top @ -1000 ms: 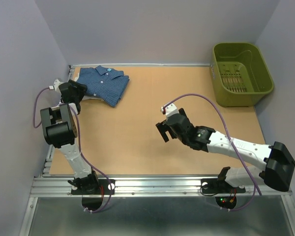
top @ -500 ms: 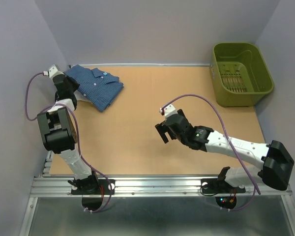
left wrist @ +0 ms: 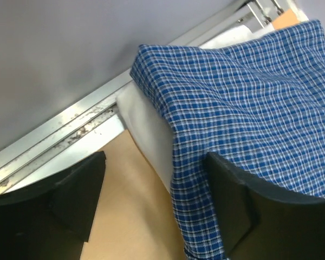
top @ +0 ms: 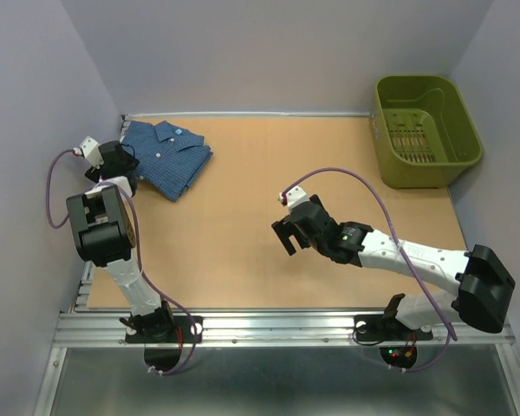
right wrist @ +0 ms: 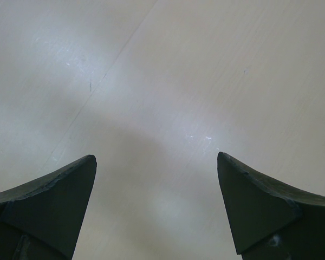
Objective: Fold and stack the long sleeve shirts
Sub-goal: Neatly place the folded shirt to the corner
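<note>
Blue shirt unclamped; left gripper spread wide

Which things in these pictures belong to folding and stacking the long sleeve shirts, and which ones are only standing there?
Belong to the job:
- blue checked shirt, folded, at the far left corner
- white shirt, lying under the blue one

Only standing there:
- olive-green basket, at the far right, no clothing in it
</note>
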{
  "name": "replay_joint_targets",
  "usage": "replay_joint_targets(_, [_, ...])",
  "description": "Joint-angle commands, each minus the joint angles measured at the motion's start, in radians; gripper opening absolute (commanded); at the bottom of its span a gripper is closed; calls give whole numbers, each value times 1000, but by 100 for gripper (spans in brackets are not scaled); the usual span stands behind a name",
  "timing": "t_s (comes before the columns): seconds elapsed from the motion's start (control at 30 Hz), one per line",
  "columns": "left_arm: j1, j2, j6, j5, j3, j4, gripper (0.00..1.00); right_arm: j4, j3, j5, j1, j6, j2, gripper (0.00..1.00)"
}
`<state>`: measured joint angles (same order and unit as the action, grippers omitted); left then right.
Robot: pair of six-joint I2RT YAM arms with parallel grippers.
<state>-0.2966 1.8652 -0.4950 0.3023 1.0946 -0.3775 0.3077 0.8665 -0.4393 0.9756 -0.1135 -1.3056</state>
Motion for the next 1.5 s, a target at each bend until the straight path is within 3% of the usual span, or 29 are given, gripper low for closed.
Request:
replay_joint_targets(0.0, [-6, -92, -37, 69, 79, 87, 93, -2, 0, 14, -3, -15, 20, 97])
replay_joint_targets(0.2, [94, -219, 39, 132, 119, 198, 98, -1, 2, 8, -3, -15, 29, 97])
replay_joint_targets(0.33, [243, -227, 226, 213, 148, 268, 98, -1, -4, 4, -3, -15, 32, 97])
replay_joint_targets(0.4, [295, -210, 289, 242, 169, 295, 98, -1, -6, 4, -3, -15, 34, 97])
replay_joint_targets(0.5, [477, -144, 430, 306, 198, 302, 98, -1, -12, 1, -5, -21, 40, 97])
replay_joint_targets(0.77, [661, 38, 706, 391, 304, 281, 97, 1, -35, -12, -5, -26, 66, 97])
replay_joint_targets(1.27, [705, 385, 854, 669, 516, 249, 90, 13, -47, 2, -6, -32, 65, 97])
replay_joint_targets(1.47, [706, 426, 889, 649, 545, 223, 80, 16, -46, 10, -5, -35, 60, 97])
